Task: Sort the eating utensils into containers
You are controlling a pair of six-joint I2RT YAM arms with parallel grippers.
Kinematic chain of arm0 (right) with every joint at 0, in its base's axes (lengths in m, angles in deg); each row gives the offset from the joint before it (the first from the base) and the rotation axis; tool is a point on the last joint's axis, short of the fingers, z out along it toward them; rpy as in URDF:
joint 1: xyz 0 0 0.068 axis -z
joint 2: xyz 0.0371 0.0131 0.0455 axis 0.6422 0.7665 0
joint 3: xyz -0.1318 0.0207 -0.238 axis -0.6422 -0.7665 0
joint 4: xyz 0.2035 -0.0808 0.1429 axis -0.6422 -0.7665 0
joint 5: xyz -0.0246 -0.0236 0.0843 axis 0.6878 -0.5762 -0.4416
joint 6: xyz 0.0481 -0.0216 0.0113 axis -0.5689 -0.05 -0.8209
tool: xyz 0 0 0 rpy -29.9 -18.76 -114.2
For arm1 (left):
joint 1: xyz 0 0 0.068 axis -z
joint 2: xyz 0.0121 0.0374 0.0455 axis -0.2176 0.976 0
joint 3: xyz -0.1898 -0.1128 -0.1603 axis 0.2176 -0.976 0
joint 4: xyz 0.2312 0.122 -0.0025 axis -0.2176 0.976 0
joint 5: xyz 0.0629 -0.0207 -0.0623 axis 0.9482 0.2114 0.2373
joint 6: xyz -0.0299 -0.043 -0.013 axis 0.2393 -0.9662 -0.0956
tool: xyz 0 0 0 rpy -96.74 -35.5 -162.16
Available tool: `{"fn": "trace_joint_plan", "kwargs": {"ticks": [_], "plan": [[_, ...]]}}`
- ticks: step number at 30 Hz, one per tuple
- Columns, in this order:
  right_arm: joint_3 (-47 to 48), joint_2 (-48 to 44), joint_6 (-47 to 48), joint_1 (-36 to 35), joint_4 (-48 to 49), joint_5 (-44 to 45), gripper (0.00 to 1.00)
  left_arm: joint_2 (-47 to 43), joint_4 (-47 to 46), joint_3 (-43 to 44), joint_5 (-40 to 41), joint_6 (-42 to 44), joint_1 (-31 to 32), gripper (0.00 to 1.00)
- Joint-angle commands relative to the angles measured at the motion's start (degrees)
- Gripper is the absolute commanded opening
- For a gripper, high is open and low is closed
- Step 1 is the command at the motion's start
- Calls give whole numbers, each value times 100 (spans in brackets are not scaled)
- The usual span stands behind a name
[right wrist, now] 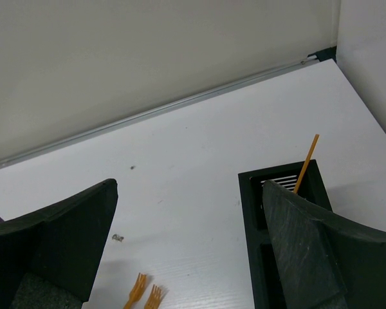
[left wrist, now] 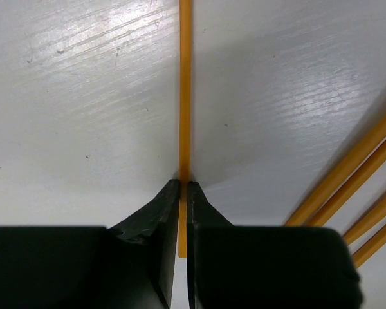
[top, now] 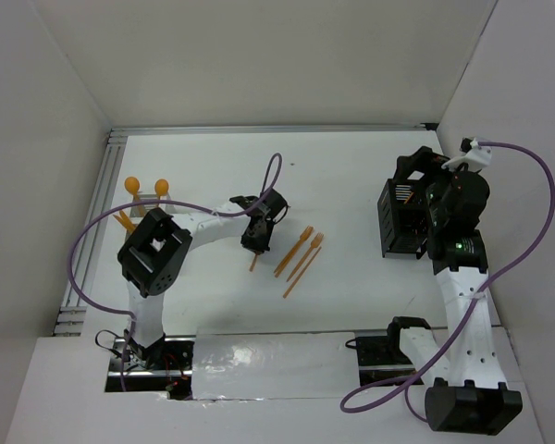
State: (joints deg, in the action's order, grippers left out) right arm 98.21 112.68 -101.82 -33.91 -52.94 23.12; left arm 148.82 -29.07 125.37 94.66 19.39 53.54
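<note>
- Top external view: the left jaws are clenched on an orange utensil [top: 253,263] near the middle of the table [top: 351,166], and only one end of it pokes out beneath them.
- The right jaws are spread wide and grasp nothing, hanging over the black caddy [top: 398,222] at the right.
- Four loose utensils [top: 298,254] lie side by side just right of the left jaws.
- At the far left, two spoons [top: 132,184] stand upright in the white caddy [top: 145,199], which is hard to make out against the table.
- Left wrist view: the fingers [left wrist: 161,212] pinch the utensil's thin handle [left wrist: 184,96] edge-on, close to one end, and the rest runs straight away over the table. It is resting on the table, not lifted.
- The neighbouring handles [left wrist: 354,180] cross the right corner, apart from the held one.
- Right wrist view: the right jaws stand released and empty.
- The black caddy [right wrist: 251,212] sits below them with one orange stem [right wrist: 305,164] standing in its far compartment.
- Two forks [right wrist: 147,293] show their prongs at the bottom edge.
- Handling, as a judgement: the piece looks very light, thin and smooth. It is probably stiff enough to hold its line, but it could swivel or slip in a pinch taken so near the end.
- A hold across the flat of the handle, nearer its middle, should keep it steadier for lowering upright into a narrow slot.
</note>
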Motion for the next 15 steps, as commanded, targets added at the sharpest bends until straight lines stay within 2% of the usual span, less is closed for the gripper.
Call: {"fn": "trace_joint_plan", "kwargs": {"ticks": [1, 4, 5, 8, 10, 12, 13, 15], "plan": [[-29, -123, -32, 28, 172, 51, 100, 642, 685, -555, -344, 266, -1, 14], [-82, -97, -58, 20, 224, -97, 100, 625, 605, -590, -450, 284, -1, 6], [-82, -88, -58, 20, 224, -168, 100, 616, 588, -599, -529, 293, -1, 1], [-82, -44, -207, 28, 224, -668, 100, 318, 509, -625, -609, 117, -1, 0], [-239, 61, -418, 28, 356, -1379, 100, -215, 404, -661, -696, 38, -19, 0], [-415, 184, -828, 20, 653, -2307, 100, -735, -105, -801, -977, 265, -45, 0], [-520, 237, -997, 20, 777, -2583, 100, -1225, -342, -1002, -1178, 353, -45, 0], [-837, 325, -1392, -94, 997, -2901, 99, -1624, -1051, -1205, -1662, 486, -63, 0]]}}
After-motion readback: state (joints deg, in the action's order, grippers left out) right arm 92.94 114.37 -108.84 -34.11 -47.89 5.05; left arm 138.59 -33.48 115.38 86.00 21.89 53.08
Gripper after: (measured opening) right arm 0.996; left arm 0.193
